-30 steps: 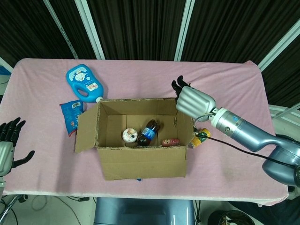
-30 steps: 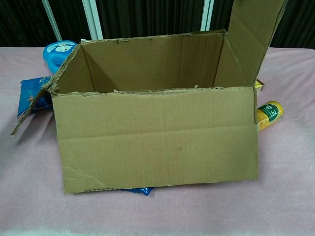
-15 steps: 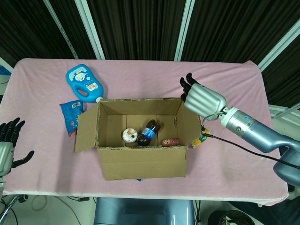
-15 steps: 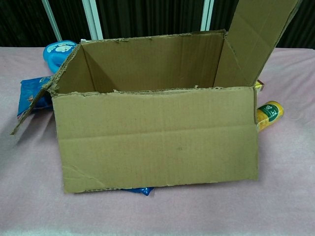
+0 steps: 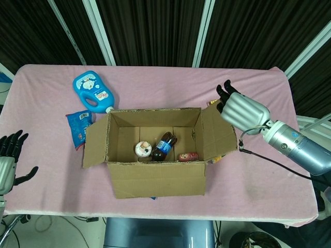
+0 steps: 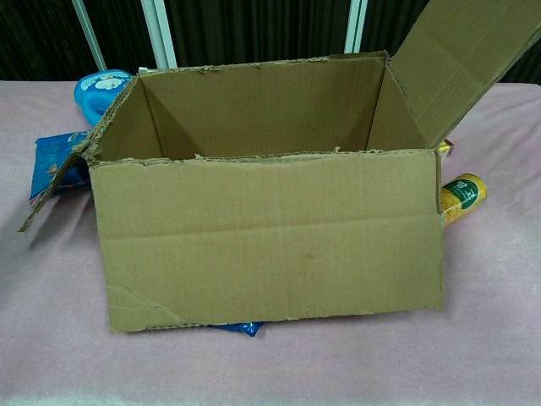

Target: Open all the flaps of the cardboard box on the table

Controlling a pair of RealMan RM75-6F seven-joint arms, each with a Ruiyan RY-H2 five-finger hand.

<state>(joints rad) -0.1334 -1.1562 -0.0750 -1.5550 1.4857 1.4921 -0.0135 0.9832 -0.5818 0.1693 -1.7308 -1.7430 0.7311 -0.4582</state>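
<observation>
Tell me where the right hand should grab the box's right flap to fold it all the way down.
Take the right flap by its free outer edge, coming from above and outside, probably. It already leans outward from the cardboard box, so that edge faces the right hand and gives the most leverage. The yellow can lies beneath it.

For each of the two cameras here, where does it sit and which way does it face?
Head view: high, looking down on the pink-clothed table; shows the open brown cardboard box, the left hand and the right hand.
Chest view: low at the table's near edge, facing the box's front wall; no hands show.
Shared: the box, its raised right flap, the blue plastic bottle.
</observation>
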